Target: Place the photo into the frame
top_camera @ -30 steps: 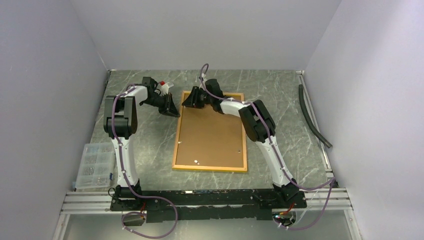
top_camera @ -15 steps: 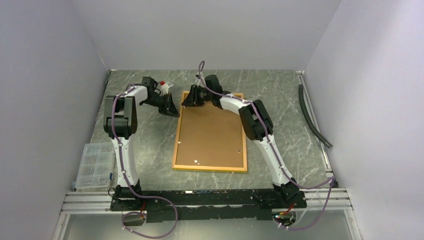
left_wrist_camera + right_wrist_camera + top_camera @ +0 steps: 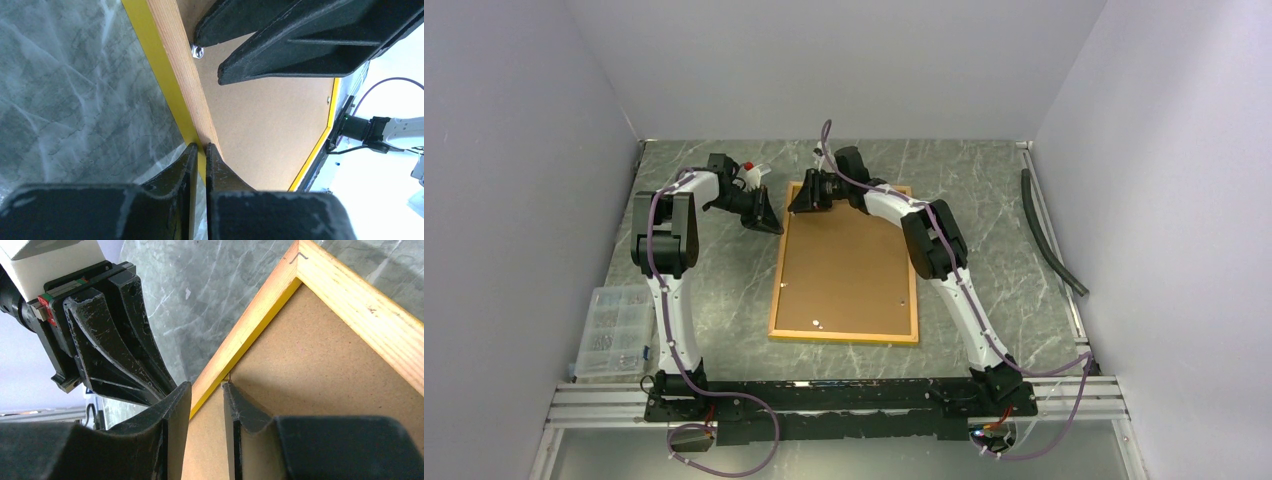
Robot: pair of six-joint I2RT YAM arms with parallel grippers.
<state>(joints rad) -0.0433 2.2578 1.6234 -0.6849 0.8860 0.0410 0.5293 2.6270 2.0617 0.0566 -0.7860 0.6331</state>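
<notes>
The frame [image 3: 844, 336] lies back-up in the middle of the surface [image 3: 984, 200], its pale wooden rails around the brown backing board [image 3: 849, 270] that fills it. The photo is not in sight; whether it sits under the board cannot be told. The right pincer [image 3: 207, 392] is at a small metal fastener by the inner edge of the frame's left rail just beside the far corner, both fingers inside the rail, over the board. The left pincer [image 3: 201, 148] has its fingers together with nothing visible between them, its tips at the outer edge of the same rail.

The main risk is the grip: the fingers may slip off the small fastener, or the frame may twist if lifted there, letting the board shift or drop. The two pincers are also very close together, so a small sideways move could knock them into each other or shove the frame across the surface
</notes>
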